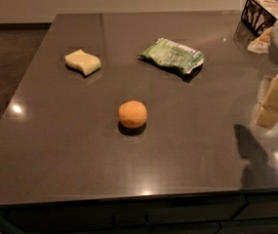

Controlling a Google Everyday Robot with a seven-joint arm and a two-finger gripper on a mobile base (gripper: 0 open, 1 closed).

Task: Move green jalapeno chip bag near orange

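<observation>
The green jalapeno chip bag [172, 55] lies flat on the dark grey table [70, 145], towards the back and right of centre. The orange [132, 114] sits near the middle of the table, in front of the bag and a little to its left, well apart from it. My gripper [274, 101] is at the right edge of the view, above the table's right side. It is to the right of the bag and of the orange and touches neither. Nothing shows in it.
A pale yellow wavy block [83, 62] lies at the back left. A black wire basket [265, 11] with packets stands at the back right corner. The table's front edge runs along the bottom, and floor lies to the left.
</observation>
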